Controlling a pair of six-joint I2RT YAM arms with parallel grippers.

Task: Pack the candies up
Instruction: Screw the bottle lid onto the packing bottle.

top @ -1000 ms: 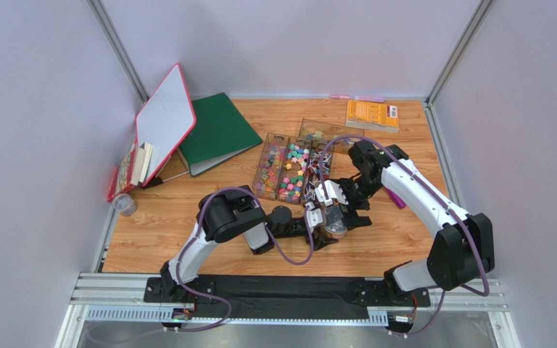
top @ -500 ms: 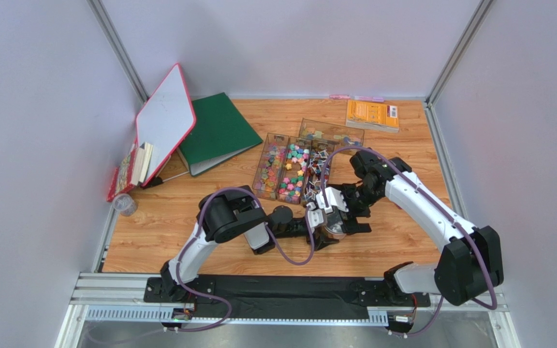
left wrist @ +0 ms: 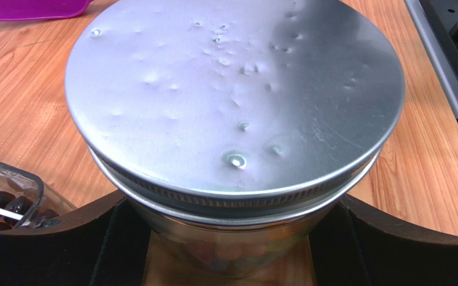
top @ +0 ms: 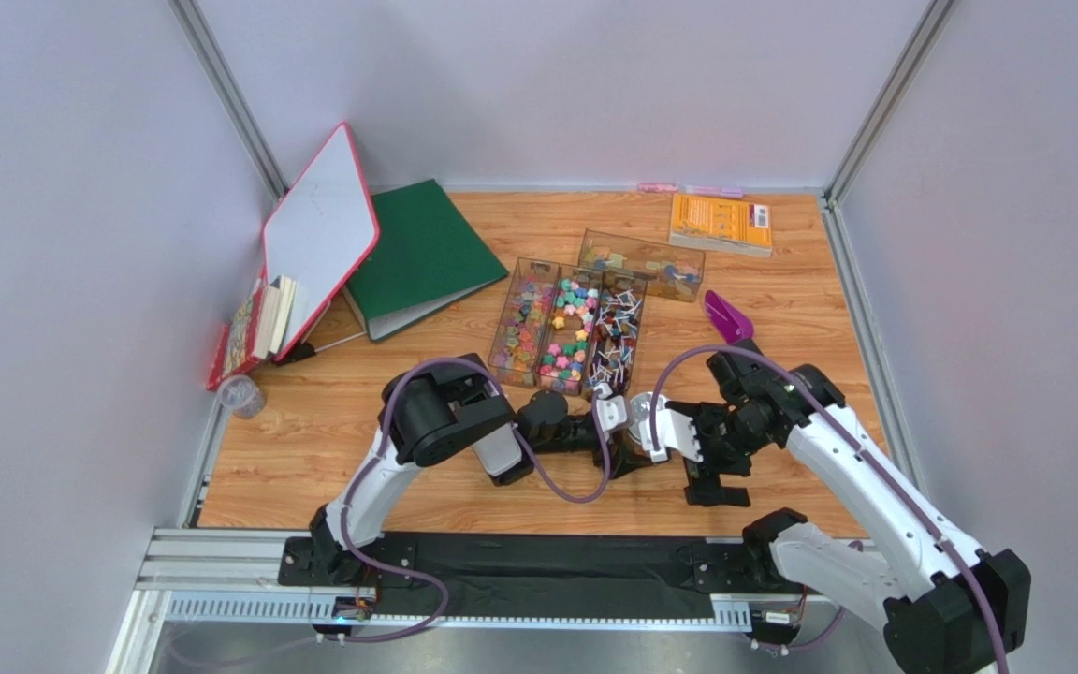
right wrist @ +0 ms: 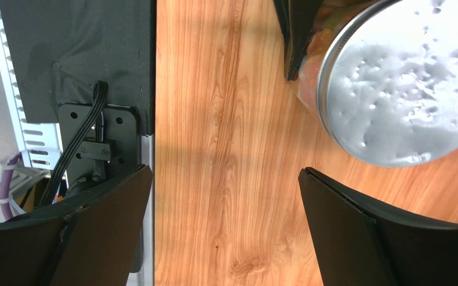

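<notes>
A glass jar [top: 639, 447] with a dented metal lid [left wrist: 231, 89] stands on the table near the front. Colourful candies [left wrist: 237, 253] show blurred through its glass. My left gripper [left wrist: 228, 253] is shut on the jar, one black finger [left wrist: 46, 250] on each side below the lid. More candies [top: 566, 330] fill clear trays behind it, some on white sticks. My right gripper [right wrist: 225, 226] stands open over bare wood just right of the jar, whose lid [right wrist: 404, 83] is at that view's upper right.
A purple scoop [top: 728, 318] lies right of the trays. Another clear tray [top: 640, 261] and an orange book [top: 721, 222] sit at the back. A green binder [top: 425, 253], a whiteboard [top: 320, 232] and a can [top: 238, 396] are at the left. The black base rail [right wrist: 76, 53] borders the right gripper.
The right arm has drawn back from above the jar to the near right, gripper still open, which uncovers the purple scoop. The left gripper and jar have stayed put.
</notes>
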